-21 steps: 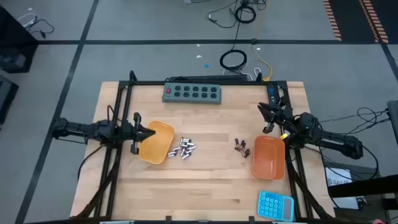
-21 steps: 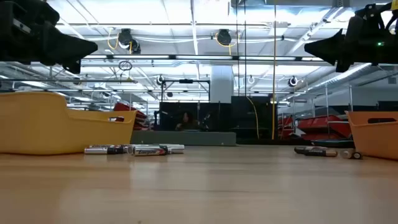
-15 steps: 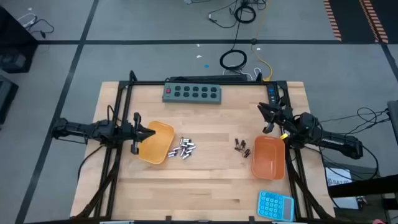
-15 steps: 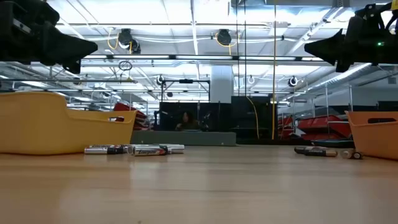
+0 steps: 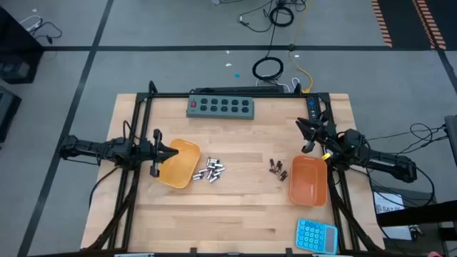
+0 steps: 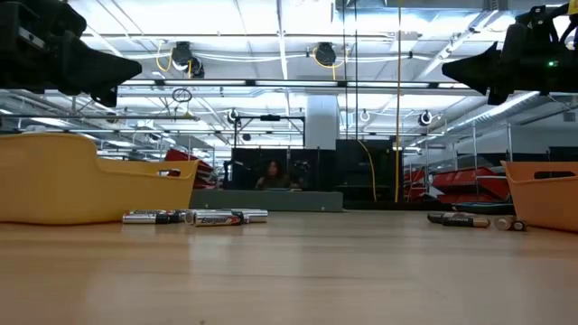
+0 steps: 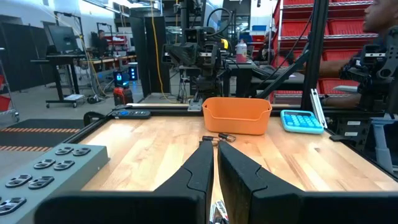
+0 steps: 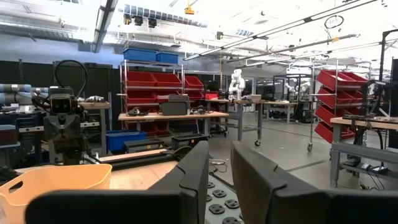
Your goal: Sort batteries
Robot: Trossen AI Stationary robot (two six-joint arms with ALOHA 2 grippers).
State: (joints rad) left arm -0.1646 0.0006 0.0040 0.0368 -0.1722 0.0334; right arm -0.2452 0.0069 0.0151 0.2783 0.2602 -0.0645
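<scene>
Two piles: you had the silver batteries (image 5: 212, 169) lying loose on the table (image 5: 235, 214) just beside the left tray (image 5: 178, 163), and the dark batteries (image 5: 278, 168) just beside the right tray (image 5: 309, 180).
Change: nothing had moved over the last moments; both piles, both trays and both arms matched the earlier pictures.
Left hand: the left hand (image 5: 163, 153) hovered above the table at the left tray's edge, its fingers nearly together and gripping nothing.
Right hand: the right hand (image 5: 305, 135) hung above the table behind the right tray, well clear of the dark batteries; a narrow gap showed between its fingers and they carried nothing.
Trays: you could not see any battery inside either tray from above.
Also on the table: a grey power strip (image 5: 221, 106) at the far edge and a blue calculator (image 5: 316, 235) near the right tray.
Meaning for you: by my judgement the sort had not begun, and every battery was yet to be lifted.
</scene>
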